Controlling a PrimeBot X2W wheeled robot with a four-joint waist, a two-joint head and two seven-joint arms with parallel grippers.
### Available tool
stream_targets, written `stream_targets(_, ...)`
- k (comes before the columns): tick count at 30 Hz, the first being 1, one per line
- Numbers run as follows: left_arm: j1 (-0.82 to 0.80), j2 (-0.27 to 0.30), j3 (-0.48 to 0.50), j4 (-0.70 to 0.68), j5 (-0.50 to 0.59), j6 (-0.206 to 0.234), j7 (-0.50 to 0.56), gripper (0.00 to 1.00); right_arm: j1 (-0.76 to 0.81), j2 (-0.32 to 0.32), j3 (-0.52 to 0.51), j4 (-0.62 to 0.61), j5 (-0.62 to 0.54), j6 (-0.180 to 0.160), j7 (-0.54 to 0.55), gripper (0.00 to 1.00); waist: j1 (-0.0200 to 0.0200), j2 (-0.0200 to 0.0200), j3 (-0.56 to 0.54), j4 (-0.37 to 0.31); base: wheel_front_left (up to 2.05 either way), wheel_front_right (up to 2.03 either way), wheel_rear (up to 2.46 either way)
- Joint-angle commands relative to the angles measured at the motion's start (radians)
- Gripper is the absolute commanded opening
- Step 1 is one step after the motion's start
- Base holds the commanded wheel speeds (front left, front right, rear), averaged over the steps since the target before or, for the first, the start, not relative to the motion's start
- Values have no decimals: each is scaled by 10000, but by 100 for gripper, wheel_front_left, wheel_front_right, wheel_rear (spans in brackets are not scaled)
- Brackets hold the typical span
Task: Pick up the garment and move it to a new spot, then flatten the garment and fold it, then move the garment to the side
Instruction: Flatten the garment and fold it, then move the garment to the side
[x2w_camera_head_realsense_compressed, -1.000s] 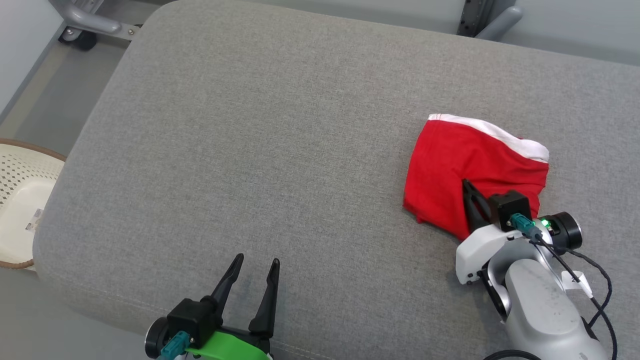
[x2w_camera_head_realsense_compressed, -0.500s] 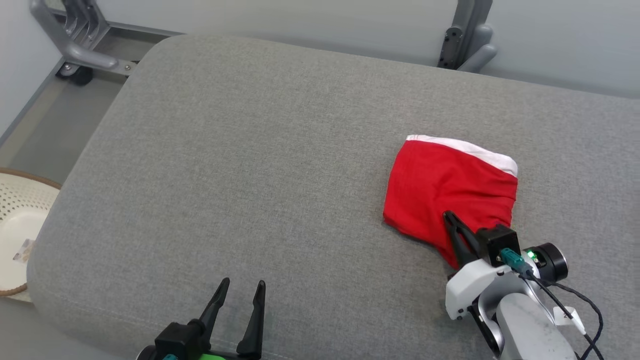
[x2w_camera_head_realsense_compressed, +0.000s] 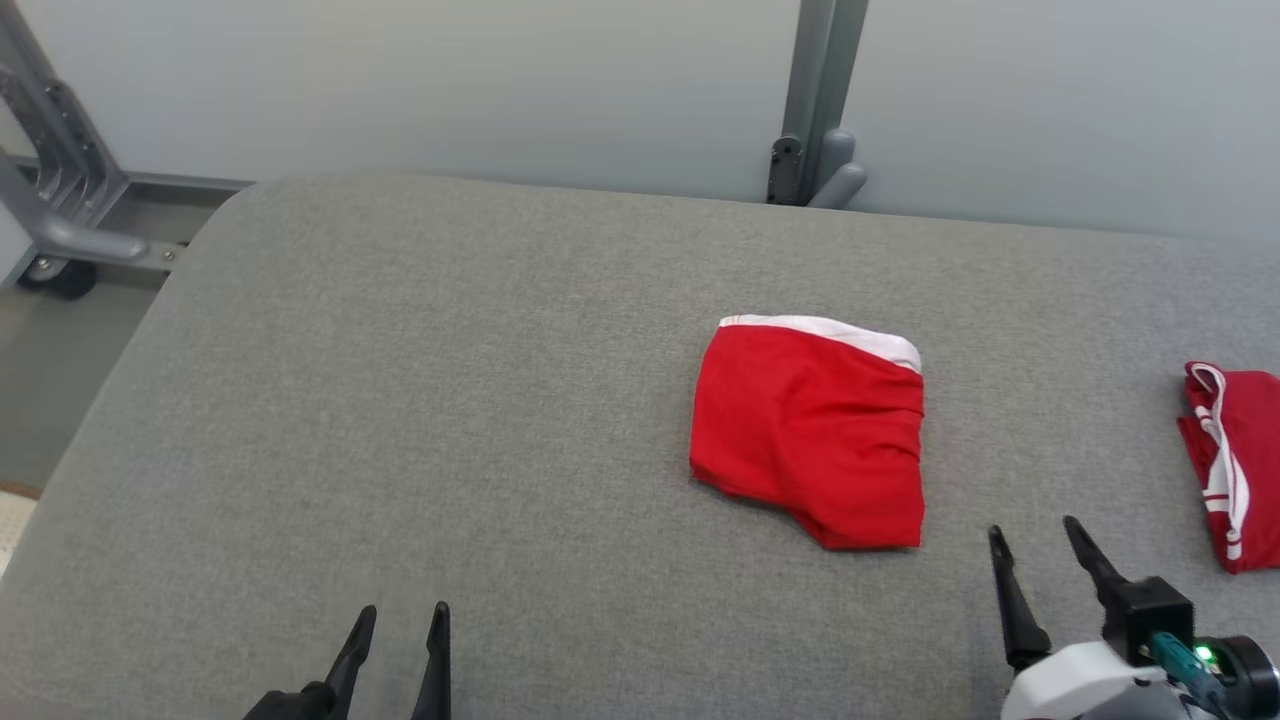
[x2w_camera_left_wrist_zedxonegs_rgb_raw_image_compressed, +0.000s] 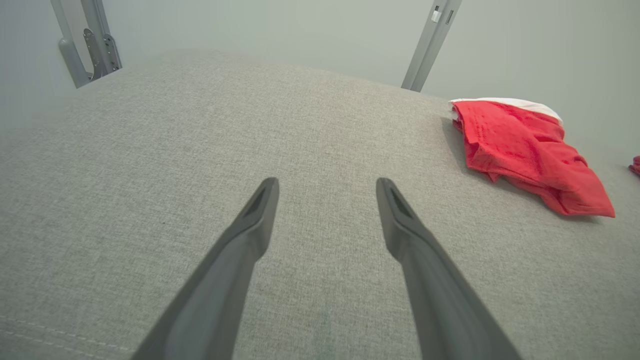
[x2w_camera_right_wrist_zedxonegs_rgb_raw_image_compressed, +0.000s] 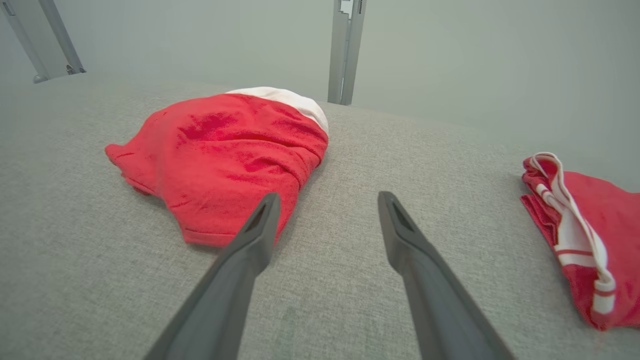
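A folded red garment (x2w_camera_head_realsense_compressed: 815, 430) with a white waistband lies on the grey cushioned surface (x2w_camera_head_realsense_compressed: 450, 400), right of centre. In the right wrist view the garment (x2w_camera_right_wrist_zedxonegs_rgb_raw_image_compressed: 225, 155) sits just beyond the left finger, untouched. My right gripper (x2w_camera_head_realsense_compressed: 1035, 545) is open at the lower right, a short way off the garment's near right corner, nothing between its fingers. My left gripper (x2w_camera_head_realsense_compressed: 400, 620) is open at the lower left, well clear of the cloth. From the left wrist camera the garment (x2w_camera_left_wrist_zedxonegs_rgb_raw_image_compressed: 525, 150) lies far to the right of the open left gripper (x2w_camera_left_wrist_zedxonegs_rgb_raw_image_compressed: 327, 185).
A second red cloth with white stripes (x2w_camera_head_realsense_compressed: 1235, 460) lies at the right edge, also seen as a red striped cloth (x2w_camera_right_wrist_zedxonegs_rgb_raw_image_compressed: 585, 230) in the right wrist view. Grey metal frame posts (x2w_camera_head_realsense_compressed: 815, 100) and a pale wall stand behind the surface. A wheeled metal frame (x2w_camera_head_realsense_compressed: 50, 230) is at the far left.
My right gripper has let go of the garment and drawn back toward me, now open. The head camera has tilted up and turned right, bringing the second cloth into view.
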Motion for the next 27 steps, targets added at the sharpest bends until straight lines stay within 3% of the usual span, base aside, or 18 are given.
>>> stream_targets(1, 109, 32, 130, 0, 102, -22, -26, 100, 376, -34, -299, -223, -42, -6, -23, 100, 0, 0, -459, -525, 0, 0, 0)
stream_targets(7, 133, -5, 529, -68, 224, -22, -26, 100, 1154, -36, -1182, -731, -258, -6, -24, 100, 0, 0, -570, -838, 0, 0, 0)
stream_targets(14, -23, -8, 588, -549, 396, -22, -25, 100, 1208, -35, -1521, -809, -99, -6, -24, 100, 0, 0, -541, -1092, 0, 0, 0)
stream_targets(22, -148, 8, 517, -922, 490, -22, -26, 100, 642, -35, -1249, -568, 509, -6, -25, 100, 0, 0, -289, -1236, 0, 0, 0)
stream_targets(27, -369, -36, 442, -1235, 343, -22, -26, 100, -751, -29, -536, -363, 1531, -4, 456, 100, 0, 0, 337, -1114, 0, 0, 0)
